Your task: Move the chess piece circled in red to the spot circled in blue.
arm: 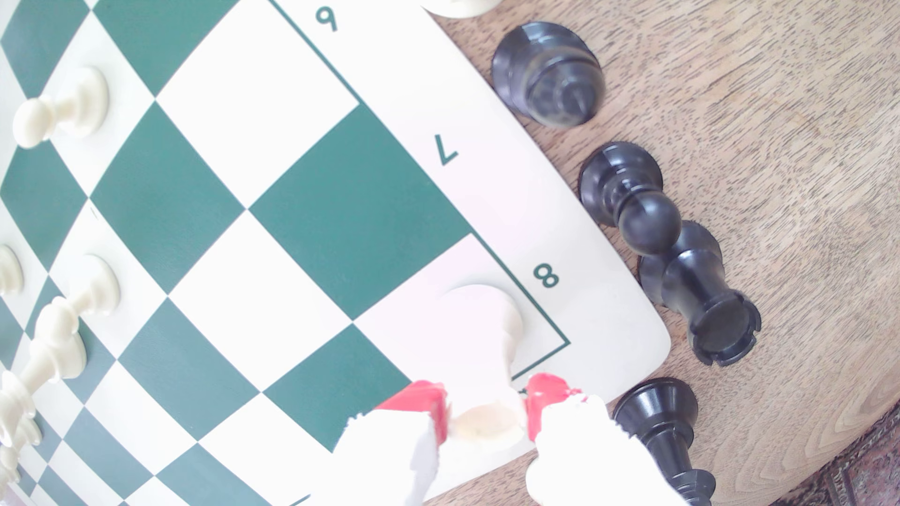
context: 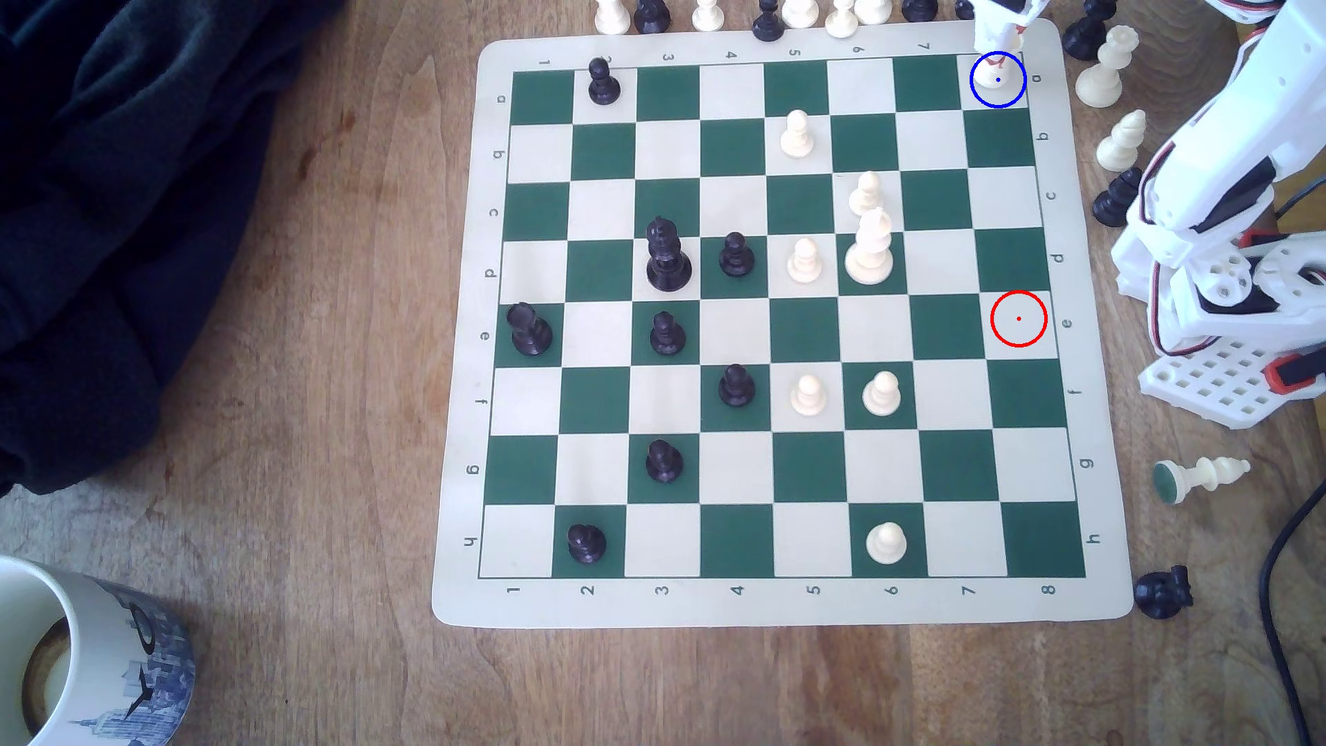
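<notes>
Tool grips rook on blue-ringed square.

**Arm extended, gripper closed on rook**

White arm reaches from its base at the exterior view's right edge up to the far corner. Gripper points down, its red-padded fingers pressed on either side of the cream rook.
</notes>
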Controlling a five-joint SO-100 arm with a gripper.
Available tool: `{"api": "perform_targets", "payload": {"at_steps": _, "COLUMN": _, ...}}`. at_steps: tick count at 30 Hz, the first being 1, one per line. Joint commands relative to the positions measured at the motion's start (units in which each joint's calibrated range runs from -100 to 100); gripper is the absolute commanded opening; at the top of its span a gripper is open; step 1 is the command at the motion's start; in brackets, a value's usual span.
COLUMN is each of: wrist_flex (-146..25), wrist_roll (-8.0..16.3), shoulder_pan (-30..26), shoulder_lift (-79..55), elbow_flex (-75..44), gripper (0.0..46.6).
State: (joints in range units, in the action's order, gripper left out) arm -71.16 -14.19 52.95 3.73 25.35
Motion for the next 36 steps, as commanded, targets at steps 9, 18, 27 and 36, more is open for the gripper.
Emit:
{"api": "perform_targets", "payload": {"at_steps": 9, "wrist_flex": 1.4, "wrist_roll": -0.3, "shoulder_pan": -0.1, "shoulder_lift": 0.2, "elbow_flex": -2.6, "gripper": 8.6}}
{"api": "perform_targets", "payload": {"at_steps": 18, "wrist_flex": 2.0, "wrist_roll": -0.4, "shoulder_pan": -0.1, "shoulder_lift": 1.1, "elbow_flex": -1.6, "gripper": 15.9}}
{"api": "perform_targets", "payload": {"at_steps": 27, "wrist_flex": 1.5, "wrist_roll": -0.4, "shoulder_pan": 0.1, "shoulder_lift": 2.8, "elbow_flex": -1.1, "gripper": 22.4}}
{"api": "perform_targets", "payload": {"at_steps": 36, "wrist_flex": -0.9, "wrist_roll": -0.5, "shoulder_pan": 1.1, "shoulder_lift": 6.2, "elbow_flex": -1.2, "gripper": 22.6}}
